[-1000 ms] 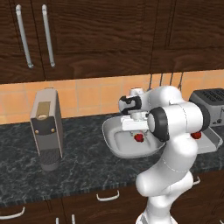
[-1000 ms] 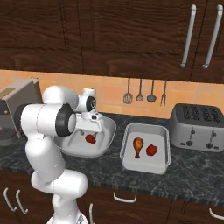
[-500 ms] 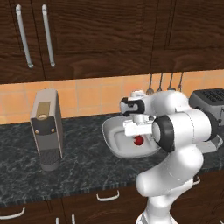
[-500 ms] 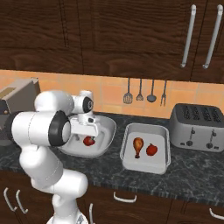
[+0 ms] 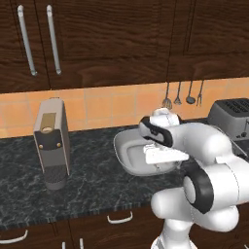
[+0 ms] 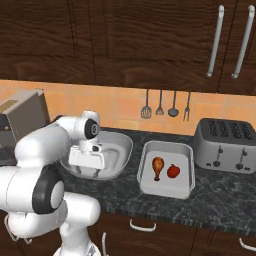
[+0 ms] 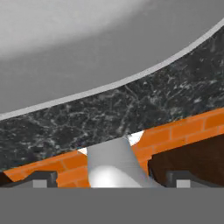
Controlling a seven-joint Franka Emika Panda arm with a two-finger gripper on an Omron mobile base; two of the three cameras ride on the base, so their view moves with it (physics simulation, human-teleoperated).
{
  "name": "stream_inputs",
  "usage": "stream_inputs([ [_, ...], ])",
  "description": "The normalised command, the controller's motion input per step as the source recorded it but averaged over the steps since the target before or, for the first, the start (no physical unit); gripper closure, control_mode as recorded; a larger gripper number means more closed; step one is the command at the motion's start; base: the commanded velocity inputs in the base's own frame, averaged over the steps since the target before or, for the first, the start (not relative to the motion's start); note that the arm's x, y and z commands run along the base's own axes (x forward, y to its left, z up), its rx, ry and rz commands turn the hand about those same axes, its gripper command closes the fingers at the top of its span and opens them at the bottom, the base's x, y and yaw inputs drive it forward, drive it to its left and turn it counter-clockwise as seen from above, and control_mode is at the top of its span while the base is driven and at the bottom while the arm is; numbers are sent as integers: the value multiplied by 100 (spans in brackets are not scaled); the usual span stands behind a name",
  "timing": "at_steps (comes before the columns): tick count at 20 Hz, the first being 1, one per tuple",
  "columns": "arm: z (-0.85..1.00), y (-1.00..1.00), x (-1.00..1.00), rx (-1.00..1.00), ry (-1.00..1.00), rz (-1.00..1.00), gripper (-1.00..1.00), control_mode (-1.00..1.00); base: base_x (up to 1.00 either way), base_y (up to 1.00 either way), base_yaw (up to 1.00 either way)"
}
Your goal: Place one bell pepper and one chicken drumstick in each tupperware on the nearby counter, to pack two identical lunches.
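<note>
Over the rounder pale grey tub (image 6: pixel 116 150) on the dark marbled counter (image 6: pixel 220 200), the two-finger gripper (image 6: pixel 88 171) hangs with jaws spread wide, holding nothing. Beside it, the rectangular tray (image 6: pixel 167 187) holds an orange-brown drumstick (image 6: pixel 158 165) and red pepper (image 6: pixel 173 171), seemingly packed; next I'd expect lifting clear.

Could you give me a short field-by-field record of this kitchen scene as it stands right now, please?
counter: dark marbled stone
rectangular tupperware: holds one chicken drumstick and one bell pepper, side by side
round tupperware: left of the rectangular one, contents hidden by the arm
gripper: over the round tupperware, jaws open, nothing seen held
toaster: silver, four slots, right of the rectangular tupperware
coffee machine: at the left on the counter
utensils: four hanging on the tiled wall
</note>
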Motion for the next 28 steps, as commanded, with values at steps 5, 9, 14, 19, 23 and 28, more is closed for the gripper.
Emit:
stream_inputs([
  [5,100,0,-100,0,-7,2,-100,-100,0,0,0],
  [9,100,-4,-99,0,-21,3,-100,-100,0,0,0],
  [14,84,0,-100,0,-37,7,-100,-100,0,0,0],
  [19,36,0,-55,0,-22,2,-100,-100,0,0,0],
  [23,0,0,-2,0,1,0,-100,100,-11,0,0],
  [28,0,0,0,0,0,0,-100,100,-100,-12,-9],
])
